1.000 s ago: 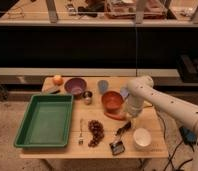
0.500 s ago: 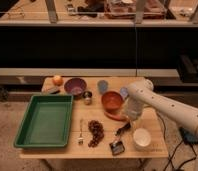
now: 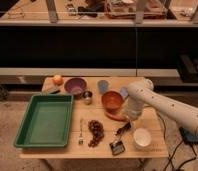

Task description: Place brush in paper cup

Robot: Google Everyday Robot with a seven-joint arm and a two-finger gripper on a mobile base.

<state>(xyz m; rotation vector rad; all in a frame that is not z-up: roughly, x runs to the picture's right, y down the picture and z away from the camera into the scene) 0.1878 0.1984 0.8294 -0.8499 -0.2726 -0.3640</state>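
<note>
Camera view shows the white arm in about the same place as a second ago; its gripper now hangs just above the upper end of the brush, jaws spread and holding nothing. The brush and the paper cup have not shifted, so the task is only at the approach stage; the grasp is yet to come. The brush lies flat at a slant near the front edge, its slim black handle pointing up toward the gripper and its wider squarish head with pale bristles lower down; the handle looks thin and hard, likely awkward to pinch off a flat wooden top. The paper cup stands upright just to the right of the brush, short, wide, matte white inside and out. A glossy orange bowl sits close behind the gripper; a green plastic tray lies well to the left.
</note>
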